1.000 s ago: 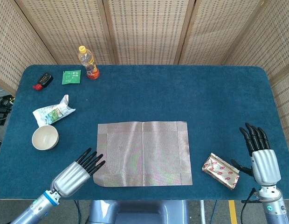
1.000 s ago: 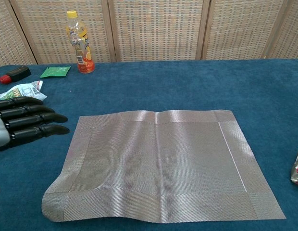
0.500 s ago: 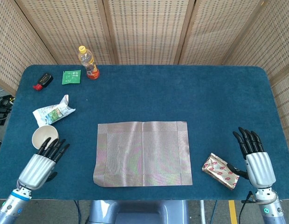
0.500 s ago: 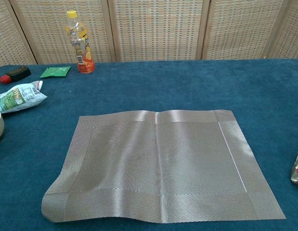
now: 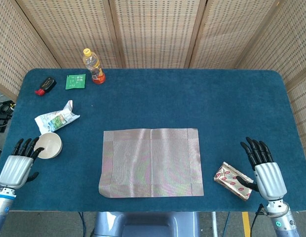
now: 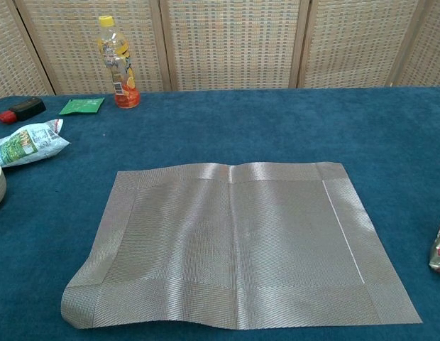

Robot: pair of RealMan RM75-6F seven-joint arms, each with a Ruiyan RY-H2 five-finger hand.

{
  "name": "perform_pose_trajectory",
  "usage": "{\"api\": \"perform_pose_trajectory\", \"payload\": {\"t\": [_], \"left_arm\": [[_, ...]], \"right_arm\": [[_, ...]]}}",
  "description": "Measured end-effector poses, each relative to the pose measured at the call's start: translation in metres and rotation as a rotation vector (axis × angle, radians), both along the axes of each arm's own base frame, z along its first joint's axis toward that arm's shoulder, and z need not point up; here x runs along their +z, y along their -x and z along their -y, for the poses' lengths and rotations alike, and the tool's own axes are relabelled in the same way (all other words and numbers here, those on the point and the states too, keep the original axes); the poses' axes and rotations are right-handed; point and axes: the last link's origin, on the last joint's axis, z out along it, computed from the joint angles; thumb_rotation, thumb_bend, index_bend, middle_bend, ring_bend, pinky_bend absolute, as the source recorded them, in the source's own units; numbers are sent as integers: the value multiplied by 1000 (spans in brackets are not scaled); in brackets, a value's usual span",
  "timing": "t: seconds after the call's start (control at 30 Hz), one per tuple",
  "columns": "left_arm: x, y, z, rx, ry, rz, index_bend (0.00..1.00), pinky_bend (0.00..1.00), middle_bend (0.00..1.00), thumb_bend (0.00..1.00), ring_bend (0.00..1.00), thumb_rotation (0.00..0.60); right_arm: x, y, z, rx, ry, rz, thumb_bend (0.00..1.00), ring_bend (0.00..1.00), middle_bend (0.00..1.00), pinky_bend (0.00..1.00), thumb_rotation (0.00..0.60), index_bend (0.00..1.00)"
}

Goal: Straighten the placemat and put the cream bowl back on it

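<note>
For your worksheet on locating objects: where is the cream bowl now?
In the head view, the cream bowl sits far left on the table, below the snack bag, beside the left hand.

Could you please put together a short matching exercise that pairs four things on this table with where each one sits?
Things:
1. cream bowl
2. placemat
3. drink bottle
4. foil packet

Places:
A. far edge of the table, left of the middle
B. near right, just beside the right hand
C. near left, at the fingertips of the left hand
D. middle of the table, towards the near edge

Pairs: 1-C, 2-D, 3-A, 4-B
</note>
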Motion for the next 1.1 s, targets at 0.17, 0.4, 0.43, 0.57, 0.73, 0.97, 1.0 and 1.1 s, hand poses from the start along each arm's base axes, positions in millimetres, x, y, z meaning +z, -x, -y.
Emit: {"api": "perform_pose_trajectory", "payload": {"t": [0.17,0.4,0.43,0.57,0.73,0.97,1.0,1.1], "left_arm": [[-5,18,-8,45,-13,-3,322,0,0,192,0,600],[-18,30,-24,70,-26,5,360,0,0,195,0,600],[-22,32,-27,72,-26,8,366,0,0,195,0,600],[-31,32,-38,70,-23,16,401,0,0,204,0,600],[-41,33,-48,75,-17,18,482,0,0,257,0,600],[-54,31,-54,68,-3,27,677,0,0,474,0,600],[-55,30,-54,64,-3,27,693,0,0,487,0,600],[-57,31,-54,56,-6,22,713,0,0,512,0,600]], "right_arm": [[-1,0,0,1,-7,5,221,0,0,0,600,49],[-2,-2,-2,10,-13,5,221,0,0,0,600,49],[-1,-2,-2,12,-12,4,221,0,0,0,600,49],[-2,-2,-2,8,-13,6,221,0,0,0,600,49],[-2,-2,-2,10,-15,5,221,0,0,0,600,49],[-3,-2,-3,13,-16,3,221,0,0,0,600,49],[-3,-3,-3,13,-16,3,221,0,0,0,600,49],[-2,-3,-3,16,-13,6,221,0,0,0,600,49]]}}
